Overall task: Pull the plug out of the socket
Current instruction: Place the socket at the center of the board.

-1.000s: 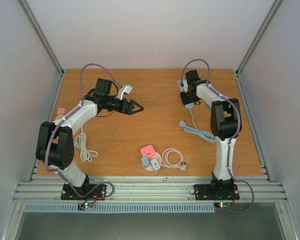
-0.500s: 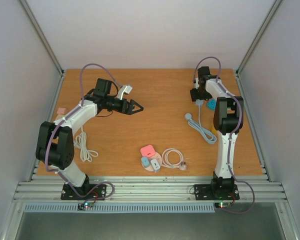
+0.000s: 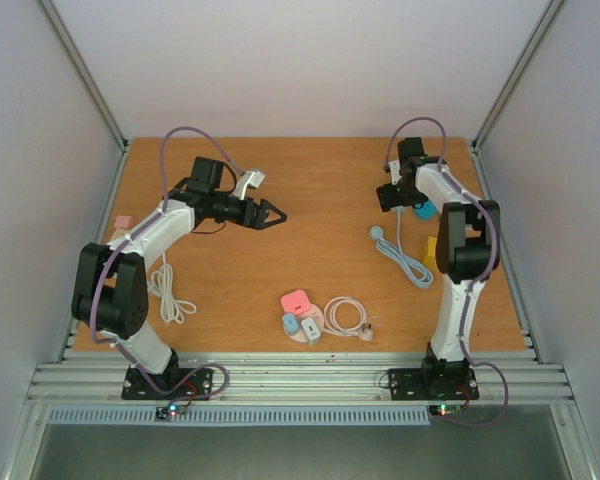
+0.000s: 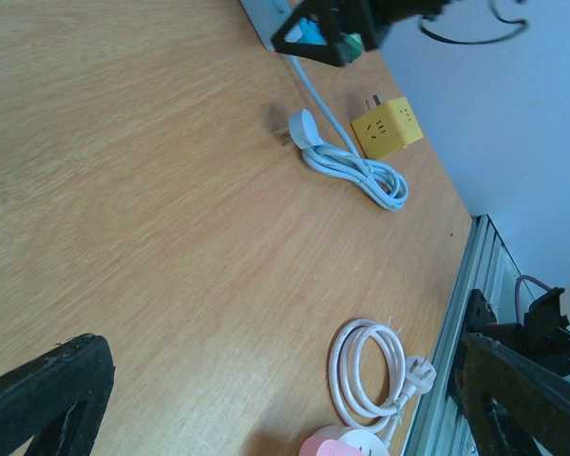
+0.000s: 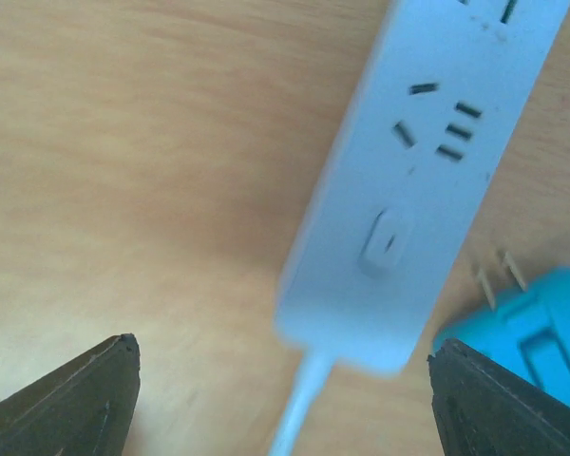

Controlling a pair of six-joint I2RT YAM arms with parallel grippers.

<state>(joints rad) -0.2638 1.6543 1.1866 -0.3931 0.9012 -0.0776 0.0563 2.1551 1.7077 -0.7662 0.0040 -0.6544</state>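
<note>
Right gripper (image 5: 283,348): jaws wide apart, nothing clamped. It hangs low over the cord end of the white power strip (image 5: 427,161), which lies flat on the table (image 3: 310,170) at the far right. Blue plug (image 5: 532,332) lies on the table just beside that end of the strip, its metal prongs bare and angled toward the strip. Judgement: the plug is out of the socket, and the open jaws fit a release onto the table, with the strip shifted to the right from where it lay. Left gripper (image 3: 277,214): jaws also spread, empty, held out above mid-table well apart from the strip. It appears parked, with no part in the pull. Limits: the right wrist view is soft and crops the plug body and the far end of the strip. I cannot tell whether plug and strip touch, nor which outlet matches the plug. In the top view the right wrist hides most of the strip, and the right arm covers part of the yellow cube adapter (image 4: 387,125), which the left wrist view shows whole beside the strip's bundled grey cable (image 4: 356,171).
</note>
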